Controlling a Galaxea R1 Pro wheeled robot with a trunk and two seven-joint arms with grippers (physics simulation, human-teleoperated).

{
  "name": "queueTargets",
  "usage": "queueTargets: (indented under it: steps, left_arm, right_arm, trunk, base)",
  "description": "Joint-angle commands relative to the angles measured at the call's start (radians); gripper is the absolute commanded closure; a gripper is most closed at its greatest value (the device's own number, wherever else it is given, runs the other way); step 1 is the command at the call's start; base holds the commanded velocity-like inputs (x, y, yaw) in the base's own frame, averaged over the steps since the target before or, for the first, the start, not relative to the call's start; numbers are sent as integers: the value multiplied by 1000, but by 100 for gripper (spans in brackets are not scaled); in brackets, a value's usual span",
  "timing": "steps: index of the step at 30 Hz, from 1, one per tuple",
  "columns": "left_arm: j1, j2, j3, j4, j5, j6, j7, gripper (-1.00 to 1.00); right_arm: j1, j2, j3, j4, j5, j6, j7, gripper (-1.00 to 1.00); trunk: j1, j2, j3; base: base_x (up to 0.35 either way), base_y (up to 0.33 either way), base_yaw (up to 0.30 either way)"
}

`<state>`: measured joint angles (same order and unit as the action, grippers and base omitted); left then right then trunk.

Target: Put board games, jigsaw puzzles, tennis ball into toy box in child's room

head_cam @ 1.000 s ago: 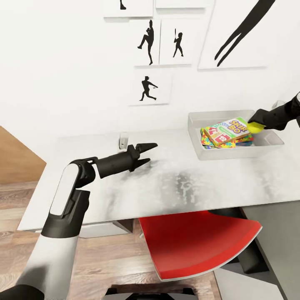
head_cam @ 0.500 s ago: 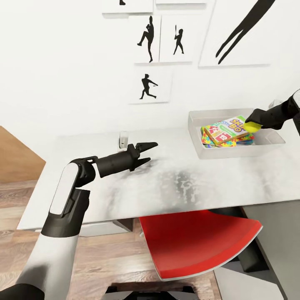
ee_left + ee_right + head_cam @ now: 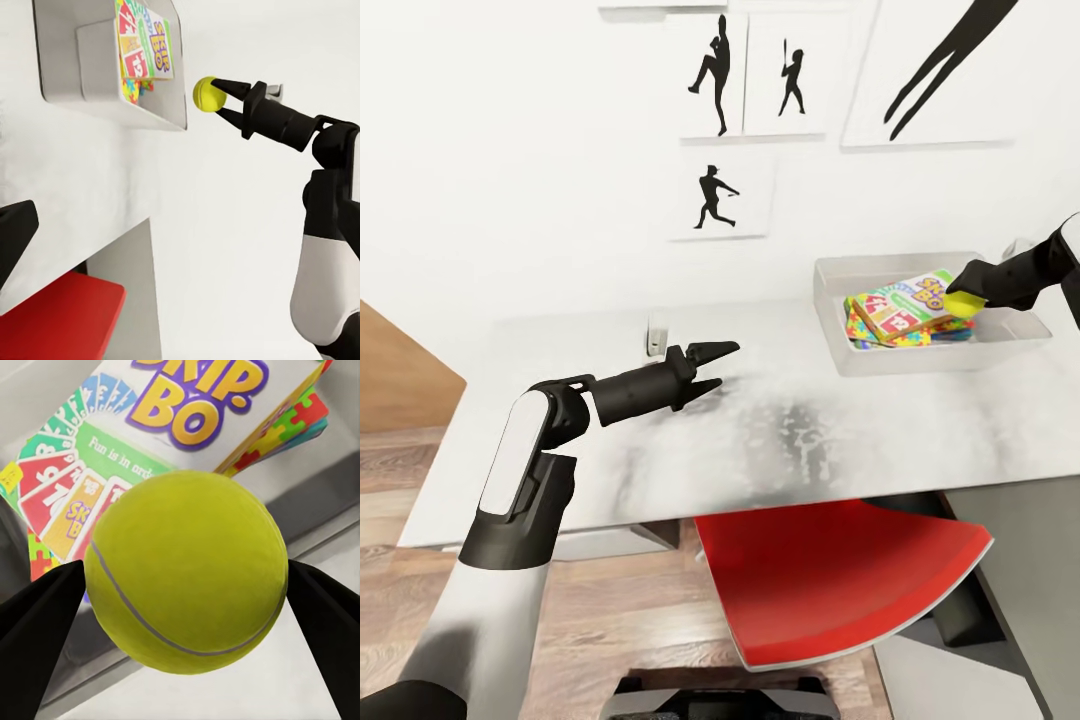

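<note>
Tennis ball gripped by right end effector above toy box, left end effector open

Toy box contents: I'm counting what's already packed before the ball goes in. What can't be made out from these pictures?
- Head view: the SKIP BO box covers most of the stack in the toy box; the other game boxes can't be counted.
- Puzzle pieces show as edges under it; one or two, unclear.
- Right wrist view: the tennis ball in the right gripper blocks part of the box.
</note>
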<state>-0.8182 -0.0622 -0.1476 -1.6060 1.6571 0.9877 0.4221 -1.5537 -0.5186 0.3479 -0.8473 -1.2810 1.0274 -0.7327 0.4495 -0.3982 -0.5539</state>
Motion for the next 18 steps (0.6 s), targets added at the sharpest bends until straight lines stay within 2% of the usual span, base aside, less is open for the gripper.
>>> queueTargets:
  steps: [1, 18]
  left_arm:
    - [-1, -1, 0, -1, 10, 2, 10, -100]
    - [-17, -3, 0, -1, 12, 2, 10, -100]
  right_arm:
    - [-1, -2, 5, -1, -11, 0, -10, 100]
    - [-2, -3, 4, 8, -4, -4, -10, 100]
  trunk:
    - [1, -2, -3]
    - [1, -2, -31]
  base:
    - [0, 0, 0]
    - [0, 0, 0]
